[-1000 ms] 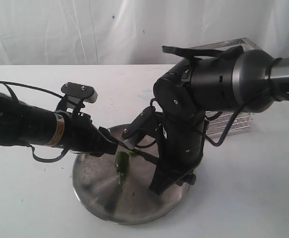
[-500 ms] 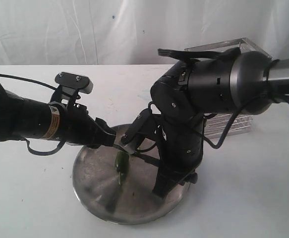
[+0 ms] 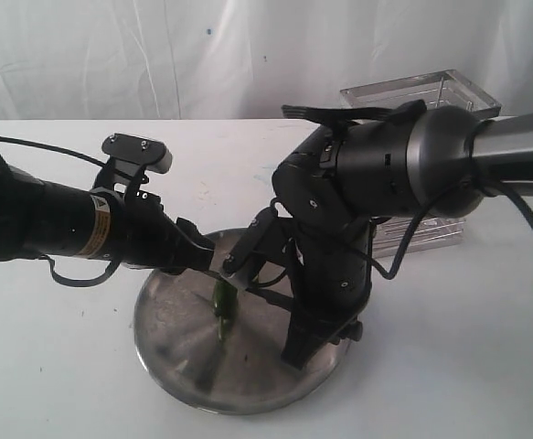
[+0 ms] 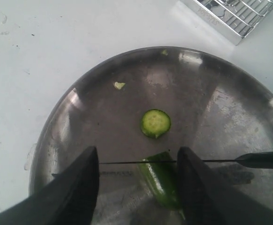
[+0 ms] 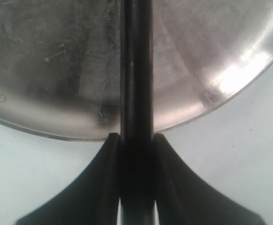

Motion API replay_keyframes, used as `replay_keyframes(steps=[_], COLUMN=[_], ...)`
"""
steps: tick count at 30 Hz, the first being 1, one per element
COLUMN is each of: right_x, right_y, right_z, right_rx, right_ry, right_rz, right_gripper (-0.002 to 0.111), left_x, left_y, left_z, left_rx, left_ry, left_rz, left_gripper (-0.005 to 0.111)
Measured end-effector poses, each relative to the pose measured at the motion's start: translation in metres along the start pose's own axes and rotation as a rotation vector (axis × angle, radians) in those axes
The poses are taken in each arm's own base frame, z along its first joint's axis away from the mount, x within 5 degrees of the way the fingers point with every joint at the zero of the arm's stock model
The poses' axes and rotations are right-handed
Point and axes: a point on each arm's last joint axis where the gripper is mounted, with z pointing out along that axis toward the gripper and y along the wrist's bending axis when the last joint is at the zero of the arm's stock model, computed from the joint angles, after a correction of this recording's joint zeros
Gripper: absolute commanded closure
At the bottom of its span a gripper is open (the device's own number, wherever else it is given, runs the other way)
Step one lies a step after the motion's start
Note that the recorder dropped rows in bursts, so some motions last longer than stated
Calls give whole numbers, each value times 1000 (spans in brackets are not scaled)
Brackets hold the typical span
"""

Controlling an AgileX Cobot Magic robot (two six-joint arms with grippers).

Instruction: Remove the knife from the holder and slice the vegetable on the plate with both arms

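Note:
The steel plate point(image 3: 179, 352) lies at the table's front. On it lies the green chilli pepper point(image 3: 221, 306), with a cut round slice point(image 4: 155, 123) just beyond its cut end. My left gripper point(image 4: 137, 154) is open and is held above the pepper point(image 4: 160, 183). My right gripper point(image 5: 136, 140) is shut on the black handle of the knife point(image 5: 136, 70). The thin blade point(image 4: 127, 162) runs edge-on across the pepper's cut end, between the left fingers. The wire holder point(image 3: 431, 91) stands at the back right, partly behind the right arm.
Small green scraps point(image 4: 119, 85) lie on the plate point(image 4: 220, 108) away from the pepper. A corner of the holder point(image 4: 234, 14) shows beyond the plate's rim. The right arm's thick body point(image 3: 376, 183) hangs over the plate's right side. A white curtain closes off the back.
My left arm has lifted slightly and levelled out. The upper part of my right arm has sunk slightly, uncovering more of the holder behind it.

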Motion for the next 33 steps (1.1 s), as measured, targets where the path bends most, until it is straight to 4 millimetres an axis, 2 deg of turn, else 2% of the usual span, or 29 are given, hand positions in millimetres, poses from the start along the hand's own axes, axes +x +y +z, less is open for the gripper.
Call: replay_keyframes(steps=[28, 30, 33], right_x=[-1, -1, -1], right_y=[-1, -1, -1], right_z=[0, 0, 0], right_rx=[7, 7, 9], right_ry=[-15, -15, -15], right_rz=[-56, -56, -59], right_gripper=[108, 108, 108], left_x=[0, 0, 1], left_y=[-1, -1, 0], left_z=[0, 0, 0], left_rx=[6, 6, 6], left_ry=[4, 4, 6], left_rz=[0, 0, -2], left_gripper=[52, 55, 68])
